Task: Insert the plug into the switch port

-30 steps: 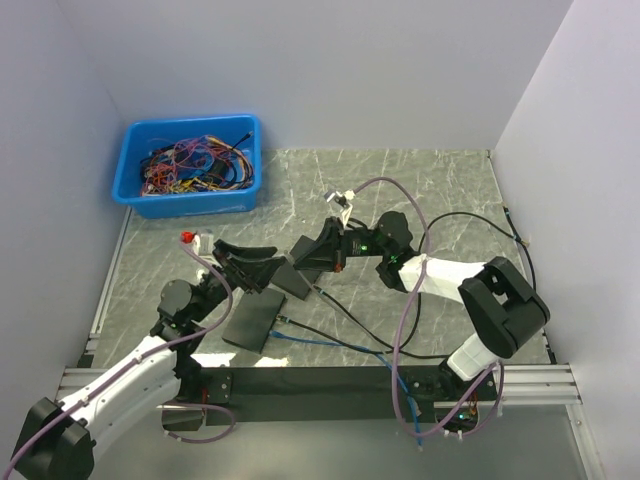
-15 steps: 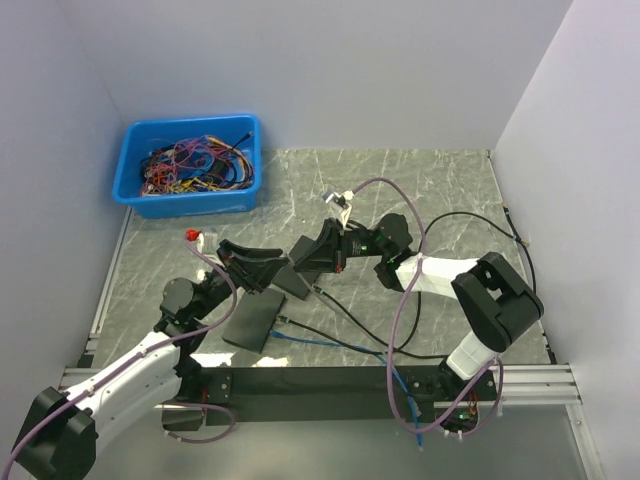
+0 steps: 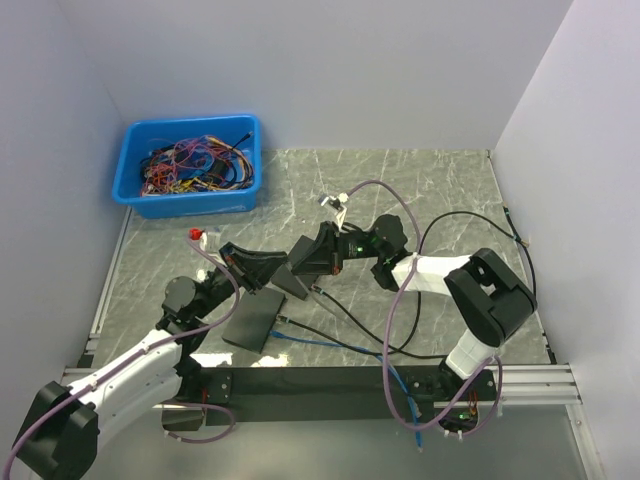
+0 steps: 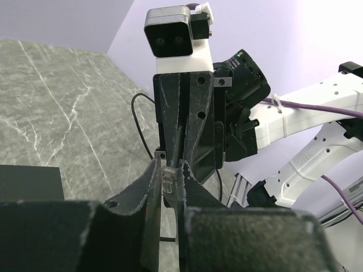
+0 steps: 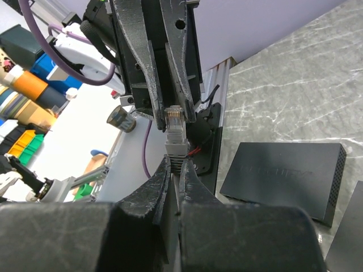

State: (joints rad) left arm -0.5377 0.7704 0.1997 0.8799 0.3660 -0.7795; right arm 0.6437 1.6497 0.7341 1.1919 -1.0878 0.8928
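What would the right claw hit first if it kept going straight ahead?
The left gripper: it faces the right gripper head-on, and both appear closed on the same plug, so there is hardly any gap between their fingertips.

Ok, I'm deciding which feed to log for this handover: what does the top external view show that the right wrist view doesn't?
Only the top external view shows the blue plastic bin of tangled coloured cables and the thin blue cable lying loose. Only the right wrist view shows the clear plastic plug, its grey boot pinched in the right gripper, its head between the fingers of the left gripper. Both show a black flat switch box on the grey marble table.
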